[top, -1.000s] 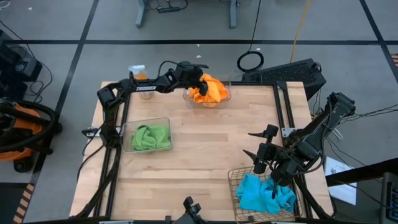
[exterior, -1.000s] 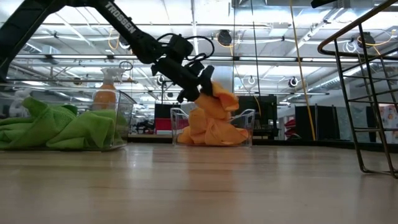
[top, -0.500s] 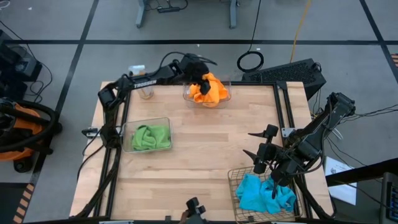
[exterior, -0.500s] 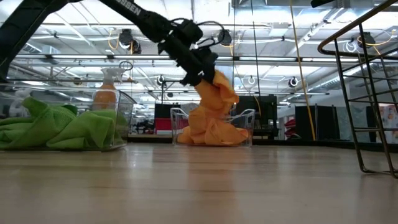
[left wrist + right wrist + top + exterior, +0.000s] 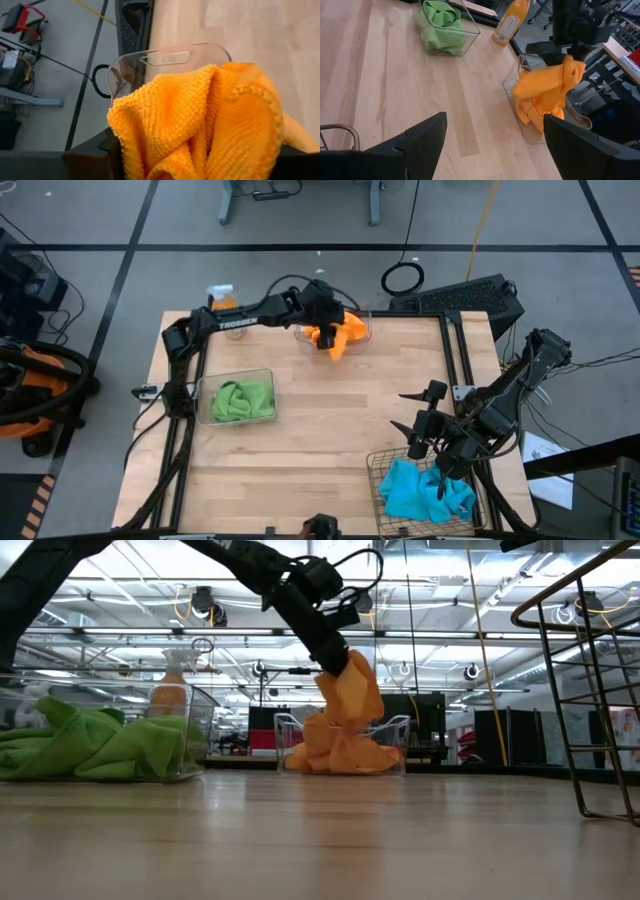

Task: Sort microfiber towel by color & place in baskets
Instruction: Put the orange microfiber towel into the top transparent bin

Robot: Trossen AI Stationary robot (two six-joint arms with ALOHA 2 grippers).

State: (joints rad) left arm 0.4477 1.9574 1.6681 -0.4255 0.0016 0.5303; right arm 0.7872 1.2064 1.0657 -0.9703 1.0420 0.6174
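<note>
My left gripper [image 5: 326, 318] is over the clear tub [image 5: 358, 332] at the table's far edge, shut on an orange cloth [image 5: 352, 695] that hangs below it. A second orange cloth [image 5: 335, 753] lies in that tub. Two green cloths [image 5: 240, 400] fill the other clear tub on the left. Blue cloths [image 5: 425, 492] lie in the wire basket [image 5: 378, 465] at the near right. My right gripper [image 5: 432, 452] hovers open above that basket, touching nothing. My left gripper pinches the upper, bunched part of the orange cloth [image 5: 343, 668] between its two fingers, slanting down from above. Several folds are gathered in the hold. The cloth hangs slack below the fingers, its lower end [image 5: 546, 102] reaching the orange cloth in the tub.
An orange spray bottle [image 5: 222, 298] stands at the far left corner, behind the left arm. The middle of the wooden table [image 5: 330, 420] is bare. A dark keyboard-like object [image 5: 470, 295] lies beyond the far right corner.
My left gripper has risen and moved a little toward the table's near side, staying shut on the orange cloth. The cloth, earlier bunched low on the tub, is drawn up and hangs long and narrow over it. The right arm has kept still.
</note>
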